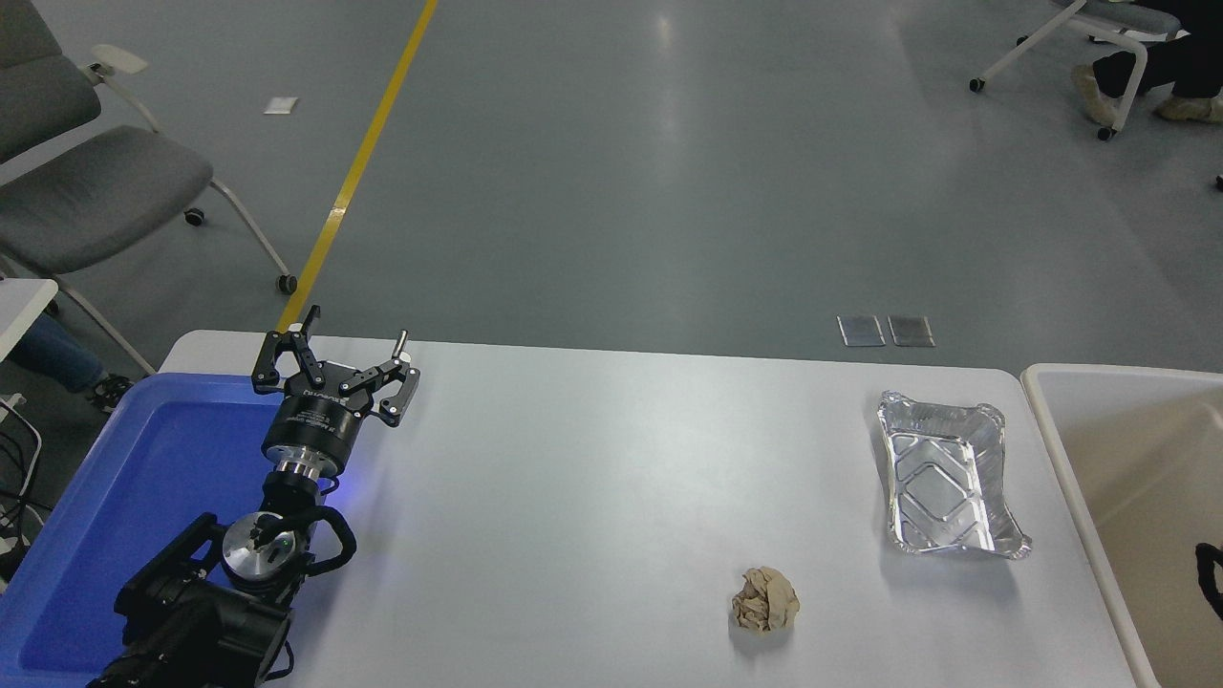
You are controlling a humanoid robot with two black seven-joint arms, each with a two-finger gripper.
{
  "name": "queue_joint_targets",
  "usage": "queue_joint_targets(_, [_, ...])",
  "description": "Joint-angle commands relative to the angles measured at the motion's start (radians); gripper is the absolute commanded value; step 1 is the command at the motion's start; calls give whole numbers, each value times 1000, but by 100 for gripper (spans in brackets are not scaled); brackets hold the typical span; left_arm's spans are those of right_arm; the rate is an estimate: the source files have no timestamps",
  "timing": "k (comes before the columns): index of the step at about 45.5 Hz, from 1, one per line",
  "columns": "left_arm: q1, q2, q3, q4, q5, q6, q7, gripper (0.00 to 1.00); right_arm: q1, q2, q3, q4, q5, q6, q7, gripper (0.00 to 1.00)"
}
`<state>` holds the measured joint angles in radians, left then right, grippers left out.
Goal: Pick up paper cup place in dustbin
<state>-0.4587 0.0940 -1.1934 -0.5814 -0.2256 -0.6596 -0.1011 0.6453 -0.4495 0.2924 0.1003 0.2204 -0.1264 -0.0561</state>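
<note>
White lettering on the left black claw (336, 368) is too small to read. That claw stands spread open, empty, over the white tabletop (592, 497) beside the blue plastic tray (143, 478). A sliver of the right claw (1212, 573) shows inside the large beige rectangular plastic dustbin (1061, 449); its state cannot be told. No paper cup is visible.

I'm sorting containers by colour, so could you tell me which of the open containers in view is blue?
The blue tray at the table's left edge, beside the left gripper; the foil tray is silver and the dustbin beige.
</note>
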Motion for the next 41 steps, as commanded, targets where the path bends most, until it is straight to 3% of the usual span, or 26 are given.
queue_joint_targets(1, [0, 0, 0, 0, 0, 0, 0, 99, 132, -112, -111, 211, -41, 1, 1, 100])
queue_joint_targets(13, [0, 0, 0, 0, 0, 0, 0, 99, 345, -359, -222, 718, -245, 2, 1, 100])
queue_joint_targets(18, [0, 1, 0, 0, 0, 0, 1, 99, 485, -411, -356, 872, -305, 42, 2, 100])
queue_joint_targets(32, [0, 1, 0, 0, 2, 0, 1, 99, 1072, -342, -988, 998, -311, 168, 85, 100])
queue_joint_targets(41, [0, 1, 0, 0, 2, 0, 1, 99, 1332, -232, -1266, 1082, -311, 188, 91, 100])
